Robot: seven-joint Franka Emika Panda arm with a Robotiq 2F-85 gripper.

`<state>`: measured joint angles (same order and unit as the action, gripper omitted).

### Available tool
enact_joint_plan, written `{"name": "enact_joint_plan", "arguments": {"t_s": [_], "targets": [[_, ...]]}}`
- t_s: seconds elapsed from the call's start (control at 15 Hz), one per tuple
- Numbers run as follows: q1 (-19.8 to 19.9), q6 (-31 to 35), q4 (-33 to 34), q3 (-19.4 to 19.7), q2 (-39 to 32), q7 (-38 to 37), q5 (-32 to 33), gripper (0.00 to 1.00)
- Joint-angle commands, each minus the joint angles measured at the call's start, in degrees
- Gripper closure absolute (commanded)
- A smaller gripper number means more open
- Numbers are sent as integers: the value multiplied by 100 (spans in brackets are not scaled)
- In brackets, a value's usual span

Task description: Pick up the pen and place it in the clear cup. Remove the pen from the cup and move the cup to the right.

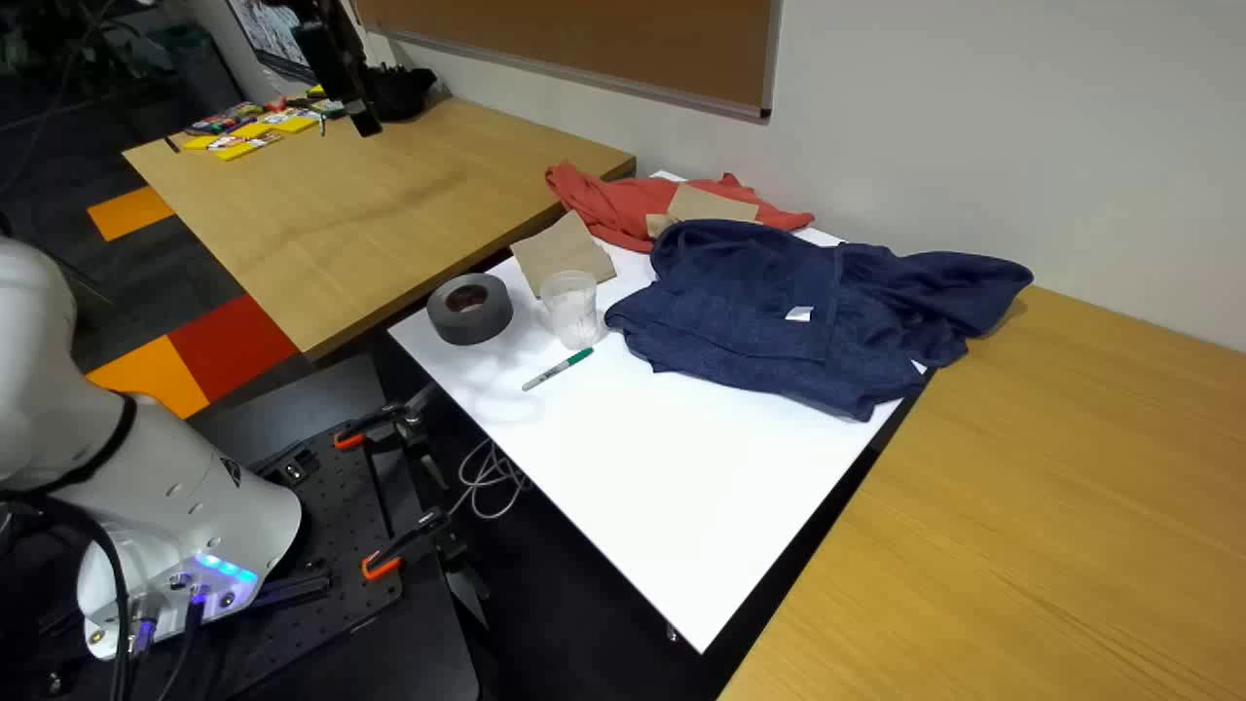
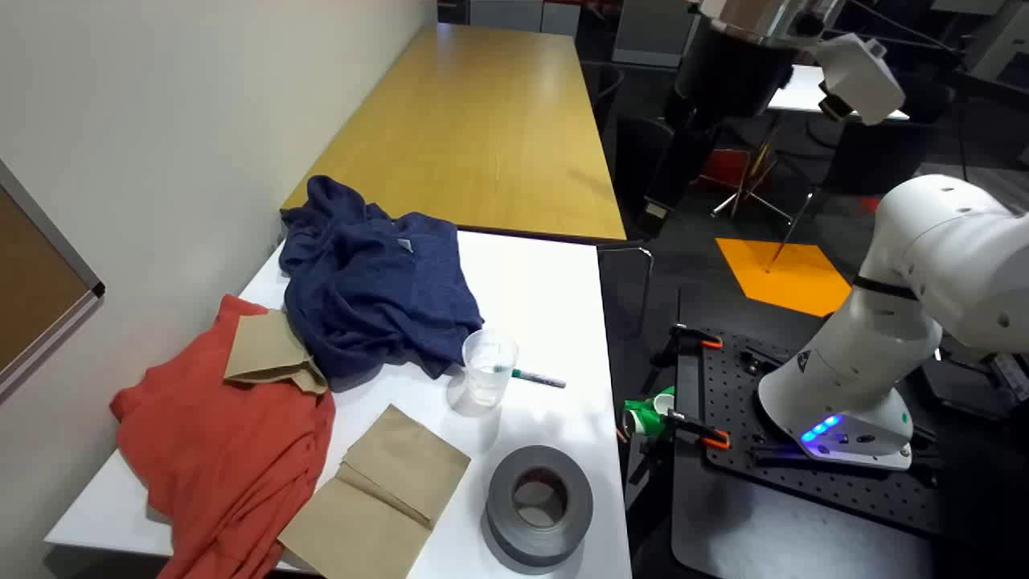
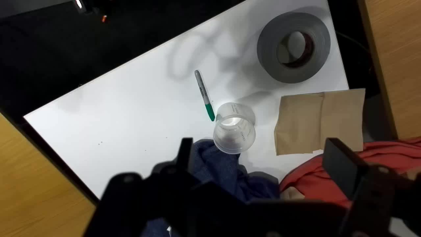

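Pincer (image 3: pixel 260 144) released, jaws spread wide, hanging high and well apart from pen (image 1: pixel 558 371) and clear cup (image 3: pixel 235 135) in both exterior views. Pen, grey body and green cap, flat on the white table (image 1: pixel 662 467), cap end just beside the cup; can't tell if they touch. Cup upright on the same table, hemmed in: blue cloth (image 2: pixel 378 289), crumpled, small white tag (image 1: pixel 799 313) on it, cloth edge just beside the cup, contact unclear; brown paper (image 3: pixel 297 121), creased and flat, near the cup; grey tape (image 1: pixel 477 326), roll lying flat, near cup and paper. In the wrist view the cup rim overlaps the blue cloth edge, pen to one side, brown paper to the other. Red cloth (image 2: pixel 225 450) heaped toward the wall (image 1: pixel 973 146), second brown paper (image 2: pixel 269 354) on top of it, blue cloth right beside. Wooden table (image 1: pixel 1071 487) past the blue cloth, another wooden table (image 1: pixel 409 195) past the tape, with yellow packs (image 1: pixel 253 136) on it. Brown board (image 1: pixel 604 39), metal frame, on the wall. White arm base (image 2: pixel 844 394) on a black stand (image 2: pixel 772 523), orange-tipped clamps (image 1: pixel 383 565) at the stand edge facing the white table
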<state>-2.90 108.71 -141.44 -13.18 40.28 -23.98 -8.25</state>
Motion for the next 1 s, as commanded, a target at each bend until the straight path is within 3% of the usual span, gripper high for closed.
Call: {"name": "enact_joint_plan", "arguments": {"t_s": [0.0,0.4,0.93], "targets": [[-5,-16,15,7,-5,-3,7,0],[61,21,6,-37,-38,-69,104,0],[91,1129,-629,314,-741,645,478,0]]}}
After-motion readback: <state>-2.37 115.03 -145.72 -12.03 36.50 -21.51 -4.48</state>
